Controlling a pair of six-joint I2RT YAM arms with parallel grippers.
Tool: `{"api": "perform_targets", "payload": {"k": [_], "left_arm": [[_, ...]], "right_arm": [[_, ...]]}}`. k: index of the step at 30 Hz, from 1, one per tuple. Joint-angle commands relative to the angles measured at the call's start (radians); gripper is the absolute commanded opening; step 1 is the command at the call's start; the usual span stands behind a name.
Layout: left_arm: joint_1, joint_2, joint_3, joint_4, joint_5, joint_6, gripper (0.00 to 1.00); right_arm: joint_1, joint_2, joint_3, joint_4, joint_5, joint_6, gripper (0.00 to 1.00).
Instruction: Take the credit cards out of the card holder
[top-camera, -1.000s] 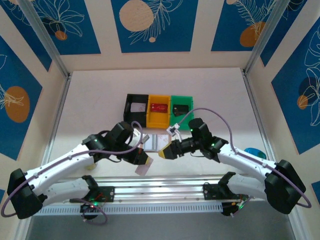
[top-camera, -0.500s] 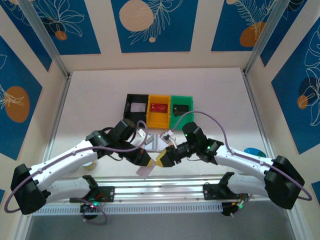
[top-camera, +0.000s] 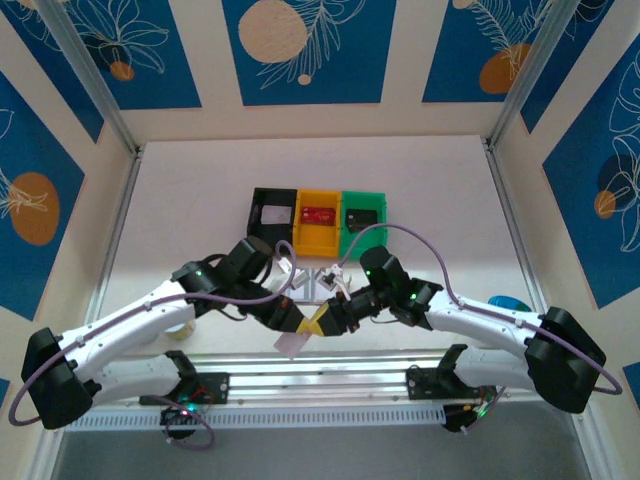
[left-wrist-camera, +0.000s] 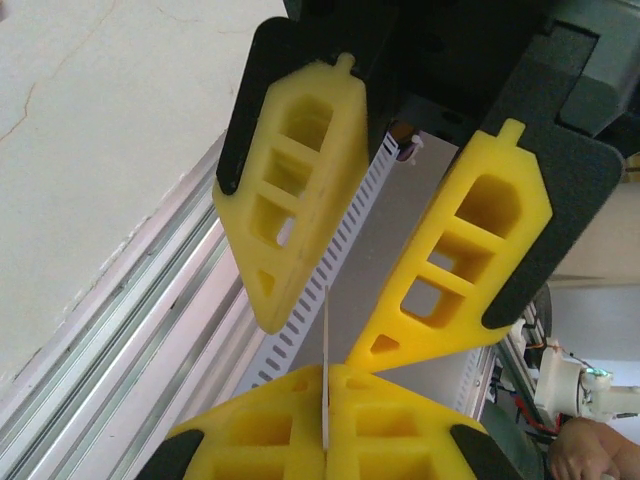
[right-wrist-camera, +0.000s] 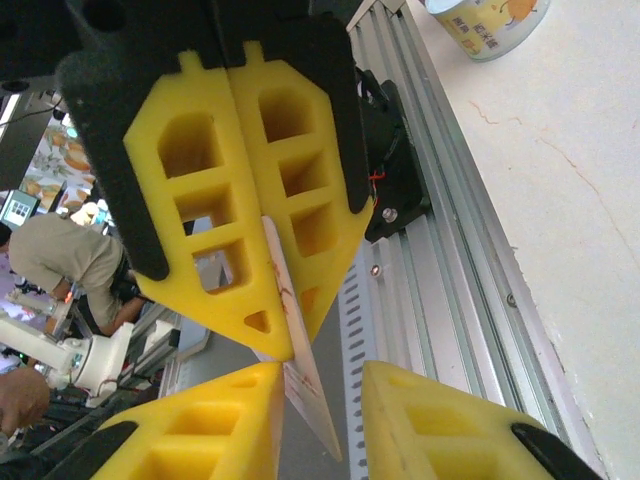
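Two end effectors met above the near edge of the worktop (top-camera: 200, 200). Within the last second the right end effector (right-wrist-camera: 322, 368) had shifted a short way from a position close by until it straddled the thin pale card (right-wrist-camera: 303, 395) held by the left end effector (left-wrist-camera: 327, 372). Its jaws had narrowed during that travel but were not yet pressed together. The right wrist view showed one finger touching or just beside the card and a visible gap on the other side. The left end effector stayed pressed together on the card, pinching it edge-on, with no change of grip.

The card holder (top-camera: 314, 283) appeared to lie flat on the worktop just beyond the two end effectors, between them and the bins. It was partly hidden by them, and its pockets could not be read from the overhead view.

Judgement: this card was already out of the card holder, and the step in hand was a handover from left to right. Release by the left side should wait until the right jaws are seated on both faces of the card. Otherwise the card could drop onto the rail (top-camera: 320, 375) below. The black bin (top-camera: 254, 225), yellow bin (top-camera: 320, 242) and green bin (top-camera: 364, 195) each held a flat item, so much of the task looked done.
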Motion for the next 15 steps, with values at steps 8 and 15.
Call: {"api": "perform_targets", "payload": {"k": [8, 15], "left_arm": [[0.005, -0.012, 0.006, 0.015, 0.039, 0.026, 0.12], [0.004, -0.020, 0.010, 0.012, 0.037, 0.031, 0.33]], "right_arm": [[0.015, 0.002, 0.026, 0.018, -0.037, -0.008, 0.13], [0.014, 0.005, 0.026, 0.021, -0.029, -0.006, 0.00]]}}
